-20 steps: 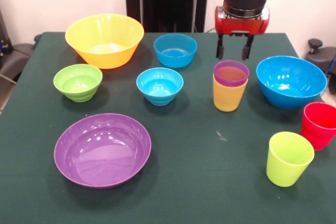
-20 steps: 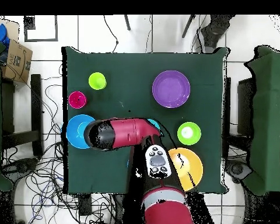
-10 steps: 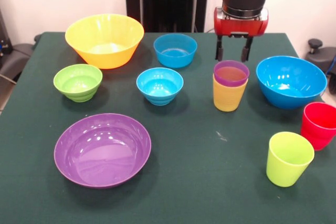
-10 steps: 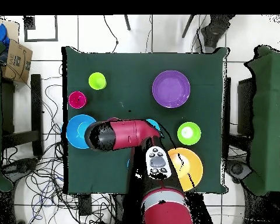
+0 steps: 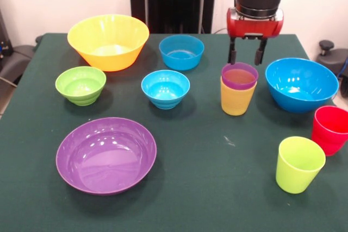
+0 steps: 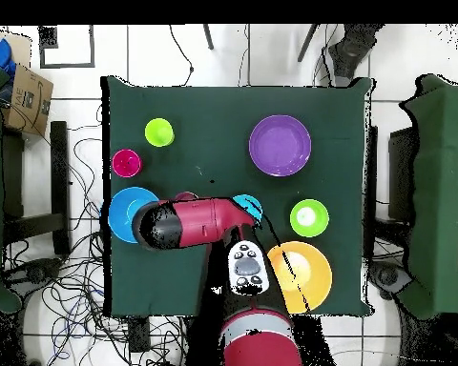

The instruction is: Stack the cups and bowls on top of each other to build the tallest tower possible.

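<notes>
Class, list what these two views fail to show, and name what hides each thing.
- Overhead view: the purple cup nested in the yellow cup is hidden under the arm.
- Overhead view: the gripper is also under the arm.
- Front view: the red cup is cut by the right edge.

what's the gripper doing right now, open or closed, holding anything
Gripper: open and empty, hanging above and just behind the purple cup nested in the yellow cup.
</notes>
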### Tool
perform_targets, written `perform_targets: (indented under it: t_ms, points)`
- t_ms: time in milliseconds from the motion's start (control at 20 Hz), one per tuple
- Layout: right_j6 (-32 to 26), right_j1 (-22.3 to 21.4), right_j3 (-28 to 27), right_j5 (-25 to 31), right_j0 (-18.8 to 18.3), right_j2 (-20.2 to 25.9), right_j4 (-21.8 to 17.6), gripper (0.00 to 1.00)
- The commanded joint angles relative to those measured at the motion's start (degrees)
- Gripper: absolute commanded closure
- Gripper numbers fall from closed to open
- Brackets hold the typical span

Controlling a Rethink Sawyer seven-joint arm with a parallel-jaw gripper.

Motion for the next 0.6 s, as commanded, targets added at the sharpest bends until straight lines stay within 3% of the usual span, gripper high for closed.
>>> perform_targets:
  t_ms: [50, 600]
  points:
    - [10.31, 3.13, 1.59, -3.17, 2.30, -0.32, 1.59, 0.00]
    - [10.35, 5.33, 0.15, -4.78, 3.53, -1.79, 2.71, 0.00]
